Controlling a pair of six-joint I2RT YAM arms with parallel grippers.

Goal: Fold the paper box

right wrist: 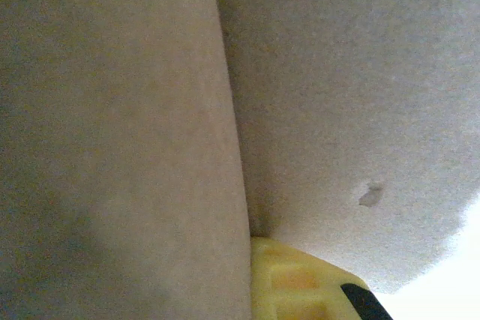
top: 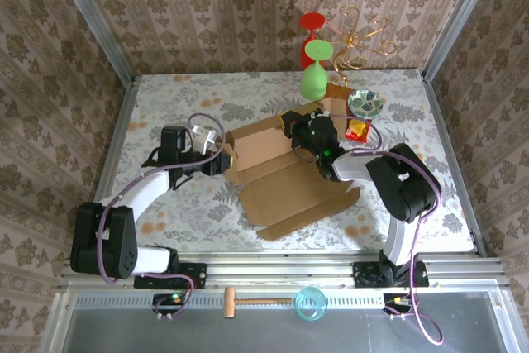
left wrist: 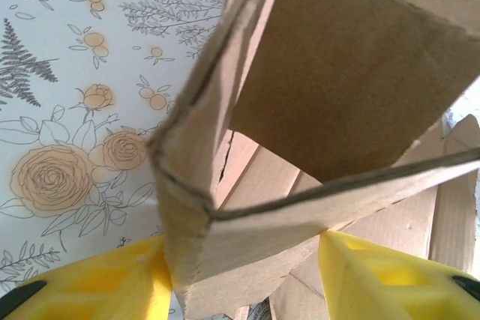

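A: Where does the left gripper (top: 216,157) stand?

B: At the left end of the paper box (top: 285,192). The box lies in the middle of the table (top: 165,105), half formed, with walls raised on the far side and a broad flat panel spread toward the near edge. In the wrist view the gripper's yellow fingers (left wrist: 105,286) stand apart, astride the raised left corner, and do not look clamped on it.

A: How will the card handle?

B: Likely light and fairly stiff. Corrugated board bends cleanly along its scored creases and resists elsewhere, so a push off the crease could buckle it. Being light, the sheet would probably slide over the flowered tabletop unless one arm braces it. The raised walls look springy and apt to fall open once let go.

A: So where should the robot take hold?

B: By this view, at a wall's top edge near a corner, or flat against a flap beside its crease. The thin tabs are best avoided, since they could tear.

A: And the right gripper (top: 310,134)?

B: It is at the far right wall of the box, jaws together. Its wrist camera sits close against brown card, with one yellow finger (right wrist: 300,282) at the bottom. Whether an edge is pinched between the jaws cannot be told.
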